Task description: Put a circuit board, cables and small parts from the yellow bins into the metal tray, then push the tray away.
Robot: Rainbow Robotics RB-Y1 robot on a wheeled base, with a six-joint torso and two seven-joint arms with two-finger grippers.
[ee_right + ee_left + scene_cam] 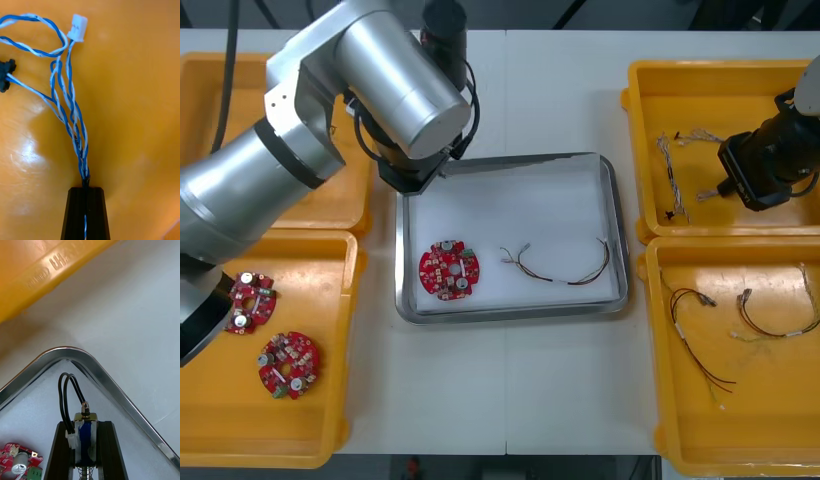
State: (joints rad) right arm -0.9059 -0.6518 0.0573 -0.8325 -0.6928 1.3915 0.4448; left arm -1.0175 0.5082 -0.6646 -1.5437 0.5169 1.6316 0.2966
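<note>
Loading is the step in hand, and each arm holds something. The left gripper [85,423] hovers just above the 10 o'clock corner of the shiny rectangular metal tray [616,230], white inside. Its black fingers are parted only by the width of the small metal part [84,438] clamped between them, a blue-wrapped body with two black wire loops. The right gripper [85,190] sits low in the yellow plastic bin [720,66] at the table's 2 o'clock, fingers pinched almost together on one end of a twisted blue and white cable [71,112], whose white plug trails over the bin floor. Already in the tray lie a round red circuit board [448,270] toward 8 o'clock and a thin dark cable [565,281] toward 4 o'clock. The next move probably calls for the left arm to lower and release its part on bare white floor clear of the board. The right arm would need to lift the cable free of the bin wall before carrying it toward 9 o'clock to the tray; the push comes later. The light table [510,400] is smooth and plain. The near left bin [352,330] at 8 o'clock holds two spare red boards [288,362], and the near right bin [652,350] at 4 o'clock holds loose thin cables [780,333]. A dark strip of room lies beyond the far edge at 12 o'clock, too little to make out.
</note>
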